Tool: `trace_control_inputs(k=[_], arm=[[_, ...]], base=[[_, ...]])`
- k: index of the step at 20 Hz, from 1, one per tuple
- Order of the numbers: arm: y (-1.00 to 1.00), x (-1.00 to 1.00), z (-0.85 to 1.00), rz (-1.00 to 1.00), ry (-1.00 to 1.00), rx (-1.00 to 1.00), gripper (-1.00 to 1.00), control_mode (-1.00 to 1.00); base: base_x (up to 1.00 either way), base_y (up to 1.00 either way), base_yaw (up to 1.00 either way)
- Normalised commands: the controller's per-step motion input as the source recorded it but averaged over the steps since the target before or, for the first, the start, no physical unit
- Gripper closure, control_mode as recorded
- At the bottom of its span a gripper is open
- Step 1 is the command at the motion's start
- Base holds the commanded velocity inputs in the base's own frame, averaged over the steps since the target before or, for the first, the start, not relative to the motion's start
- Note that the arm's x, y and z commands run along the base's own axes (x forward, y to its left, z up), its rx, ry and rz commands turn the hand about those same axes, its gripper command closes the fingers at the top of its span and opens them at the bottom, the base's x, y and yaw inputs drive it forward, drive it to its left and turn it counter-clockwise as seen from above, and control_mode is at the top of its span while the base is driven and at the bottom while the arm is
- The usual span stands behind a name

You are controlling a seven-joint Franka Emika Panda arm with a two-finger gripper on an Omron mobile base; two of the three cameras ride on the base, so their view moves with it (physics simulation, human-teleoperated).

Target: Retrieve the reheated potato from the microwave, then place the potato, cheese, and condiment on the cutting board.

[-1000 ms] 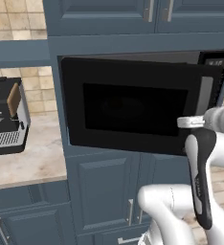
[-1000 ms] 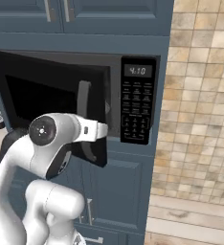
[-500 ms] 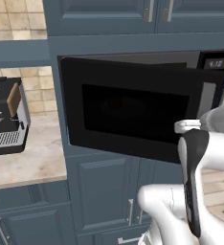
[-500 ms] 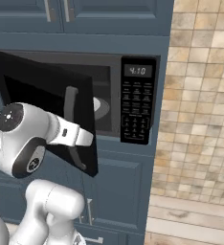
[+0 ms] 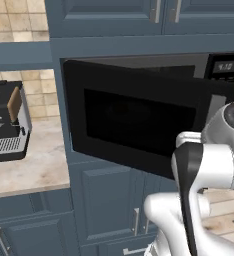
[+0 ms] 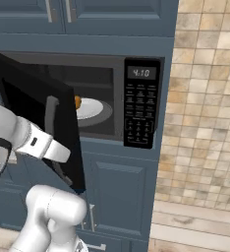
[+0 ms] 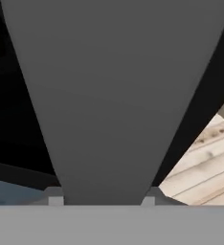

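Observation:
The black microwave [image 6: 112, 98] has its door [image 5: 134, 120] swung partly open, and its keypad panel [image 6: 140, 106] is at the right. Inside, the golden-brown potato [image 6: 77, 102] rests at the left edge of a white plate [image 6: 93, 109]. In the hand view my gripper [image 7: 102, 200] is shut on the grey door handle [image 7: 109, 95], which runs up between the fingertips. That same handle [image 6: 50, 115] shows on the door's face, with my arm reaching to it from the left. The cheese, condiment and cutting board are out of view.
A silver-and-black coffee machine [image 5: 6, 122] stands on the beige counter [image 5: 29, 170] left of the microwave. Blue cabinet doors [image 6: 122, 197] sit below and above it. A tiled wall [image 6: 205, 98] lies to the right, and wooden floor [image 7: 205, 158] below.
The microwave door has swung further open with my gripper on its handle. My arm has drawn back to the left, and the plate and potato now show inside.

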Motion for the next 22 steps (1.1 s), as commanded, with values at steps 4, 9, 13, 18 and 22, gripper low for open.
trace_control_inputs(k=[4,9,13,18,22], arm=[[0.17,-0.77,0.0,-0.11,0.0,-0.03,1.0,-1.0],[0.16,-0.56,-0.06,-0.12,0.0,-0.03,-1.0,-1.0],[-0.05,-0.55,-0.11,-0.07,0.0,0.0,-1.0,-1.0],[-0.2,-0.57,-0.03,-0.01,0.0,0.08,-1.0,-1.0],[-0.25,-0.53,0.0,0.04,0.0,0.18,-1.0,-1.0]], base=[[0.0,0.0,0.0],[0.0,0.0,0.0],[0.0,0.0,0.0],[0.0,0.0,0.0],[0.0,0.0,0.0]])
